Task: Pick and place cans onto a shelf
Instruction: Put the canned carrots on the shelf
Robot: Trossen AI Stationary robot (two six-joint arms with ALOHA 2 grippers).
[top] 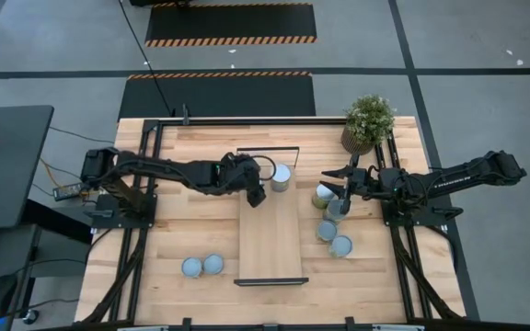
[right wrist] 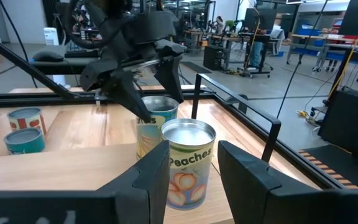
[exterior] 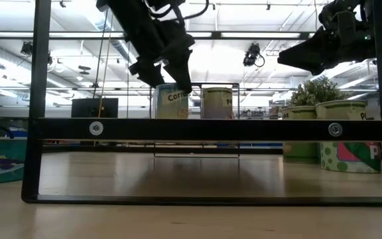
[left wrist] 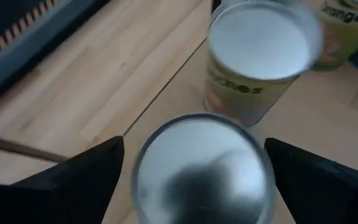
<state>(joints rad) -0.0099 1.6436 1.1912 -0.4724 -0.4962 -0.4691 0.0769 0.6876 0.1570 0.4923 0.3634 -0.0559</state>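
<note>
Left gripper (top: 257, 195) hanging over far end of shelf (top: 270, 248), fingers (left wrist: 79, 171) spread wide either side of carrots can (exterior: 171, 101), not clamping it. Peaches can (right wrist: 186, 163) standing upright just beside it on same shelf end, silvery lid, pale label with fruit print. Right gripper (top: 339, 188) hovering over loose cans (top: 332, 237) clustered on surface right of shelf, fingers parted. Two more cans (top: 202, 266) sitting left of shelf.

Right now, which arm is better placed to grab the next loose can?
Right. The right end effector, open, hangs beside loose cans; the left end effector straddles a can on the shelf.
</note>
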